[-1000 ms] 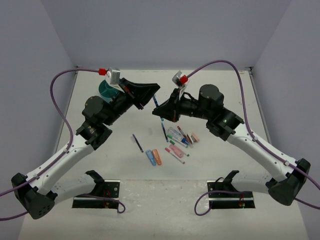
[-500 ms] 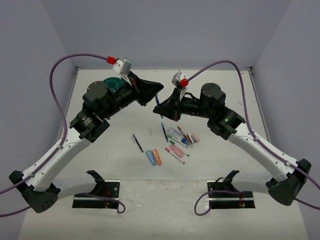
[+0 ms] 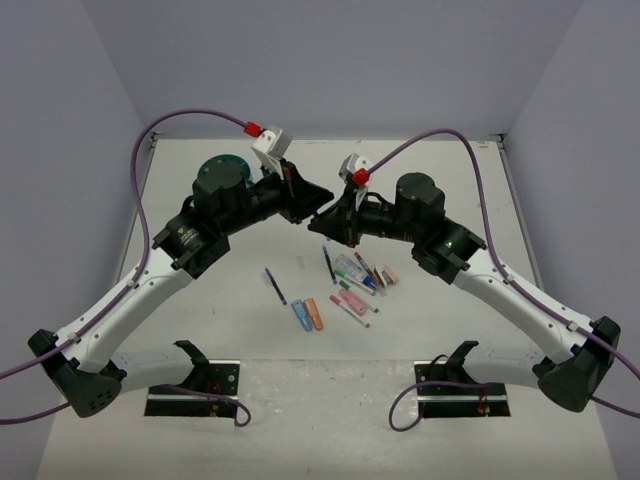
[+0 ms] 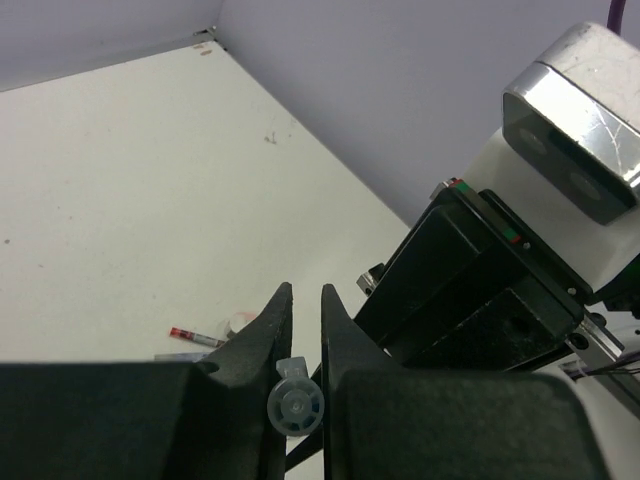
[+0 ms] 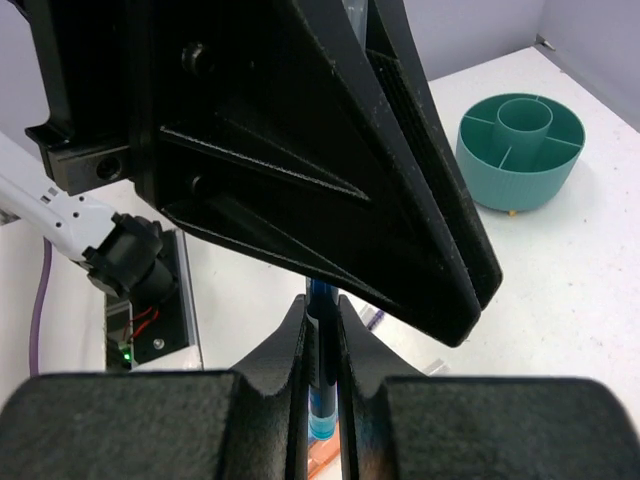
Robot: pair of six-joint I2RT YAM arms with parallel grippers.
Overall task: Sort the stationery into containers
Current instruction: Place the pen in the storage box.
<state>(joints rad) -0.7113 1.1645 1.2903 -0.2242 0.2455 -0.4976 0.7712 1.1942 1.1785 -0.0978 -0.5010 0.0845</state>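
Observation:
A dark-blue pen (image 5: 322, 385) is pinched between the fingers of my right gripper (image 5: 320, 305), which is shut on it. The pen runs up into my left gripper (image 3: 313, 205), whose black finger fills the top of the right wrist view. The left gripper (image 4: 303, 295) is shut on the pen's clear round end (image 4: 295, 406). The two grippers meet tip to tip above the table's middle, the right gripper (image 3: 323, 220) just right of the left. More stationery (image 3: 360, 280) lies below them. The teal tub (image 5: 520, 150) stands at the back left, half hidden behind the left arm (image 3: 222, 164).
Loose on the table are a dark pen (image 3: 275, 286), blue (image 3: 301, 317) and orange (image 3: 315, 314) stubby pieces, and a red marker (image 4: 197, 336). Two black mounts (image 3: 205, 385) sit at the near edge. Purple cables arch over both arms.
My left arm has turned and come down a little, and its gripper has closed in on the right gripper. The right arm has barely moved.

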